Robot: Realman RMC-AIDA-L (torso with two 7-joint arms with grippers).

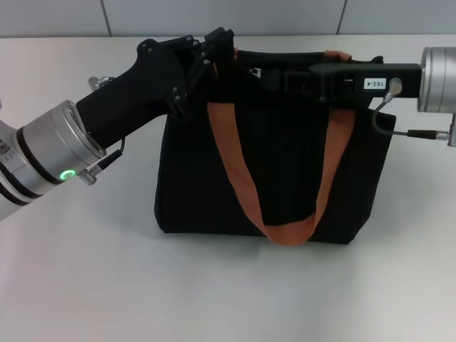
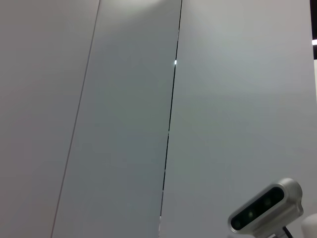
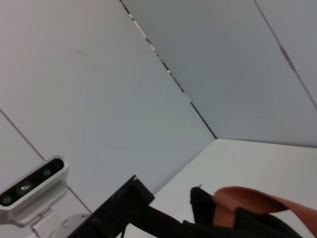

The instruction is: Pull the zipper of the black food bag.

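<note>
bag: black food bag [image 1: 271, 178] sits mid-counter [image 1: 85, 285], orange strap [image 1: 235, 171] hanging down front
left pincer [image 1: 214, 44]: at the bag's 11 o'clock corner, top edge; can't tell if spread or pinching
right pincer [image 1: 274, 77]: along the top edge around 12–1 o'clock, grip also hidden
zipper: pull tab not visible tbh
step: looks like bracing and grabbing
next: probably one arm holds, other slides along track

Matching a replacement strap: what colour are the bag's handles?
Orange-brown handles on the black food bag, best in the head view.
</note>
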